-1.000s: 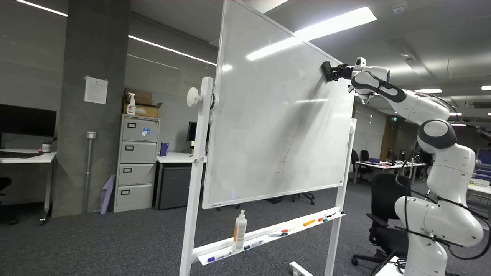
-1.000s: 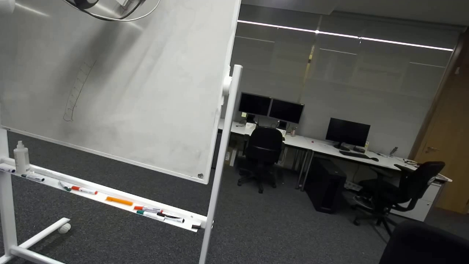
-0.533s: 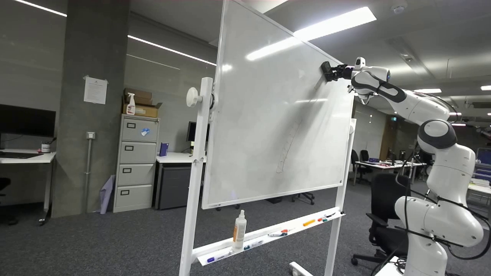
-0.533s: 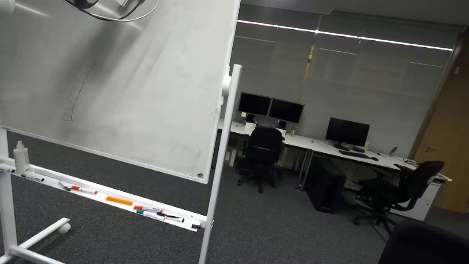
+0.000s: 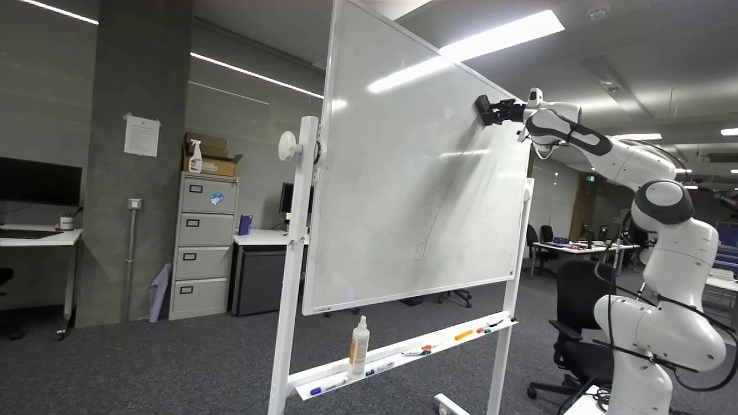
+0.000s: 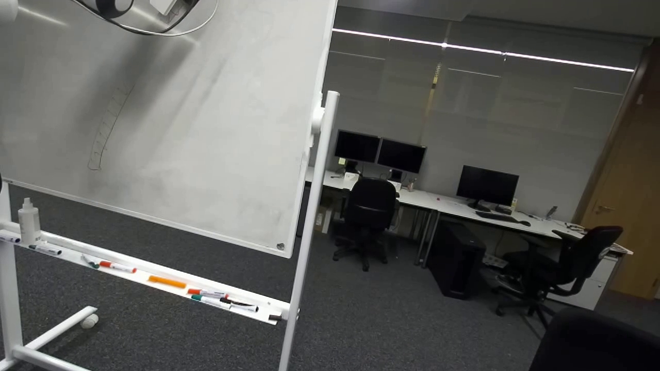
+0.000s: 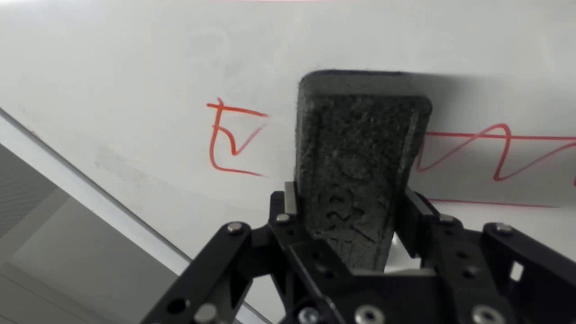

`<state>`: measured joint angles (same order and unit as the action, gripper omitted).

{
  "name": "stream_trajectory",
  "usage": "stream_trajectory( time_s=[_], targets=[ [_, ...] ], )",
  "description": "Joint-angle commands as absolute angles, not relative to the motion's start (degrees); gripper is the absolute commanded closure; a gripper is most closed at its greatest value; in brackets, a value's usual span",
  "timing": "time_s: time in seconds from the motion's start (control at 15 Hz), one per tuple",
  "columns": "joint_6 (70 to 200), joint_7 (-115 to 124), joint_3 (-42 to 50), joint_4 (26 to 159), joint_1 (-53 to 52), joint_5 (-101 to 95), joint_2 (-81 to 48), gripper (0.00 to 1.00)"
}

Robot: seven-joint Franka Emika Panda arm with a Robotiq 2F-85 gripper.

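The jaws stand part-way apart, gripping a black eraser (image 7: 360, 157) by its sides, high at the whiteboard (image 5: 398, 173); contact is unclear. The tray (image 6: 142, 274) below holds an upright bottle (image 5: 358, 349) and several markers (image 6: 166, 282). A far tabletop (image 5: 63, 238) bears a white pot (image 5: 67, 222).

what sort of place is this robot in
Probably an office, perhaps doubling as a robotics lab: a four-drawer filing cabinet, a black swivel chair and a Franka Panda arm are in view.
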<state>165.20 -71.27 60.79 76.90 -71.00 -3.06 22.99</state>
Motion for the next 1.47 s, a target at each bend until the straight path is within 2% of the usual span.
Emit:
stream_trajectory(
  time_s=[0.0, 0.6, 1.4],
  targets=[
    [164.8, -73.3, 59.0, 80.3, -69.4, -2.3, 22.4, 0.7],
    [165.6, -69.4, 64.7, 75.3, -70.0, -1.1, 20.9, 0.7],
    [163.2, -44.9, 73.0, 72.5, -68.2, 8.7, 16.3, 0.7]
  ],
)
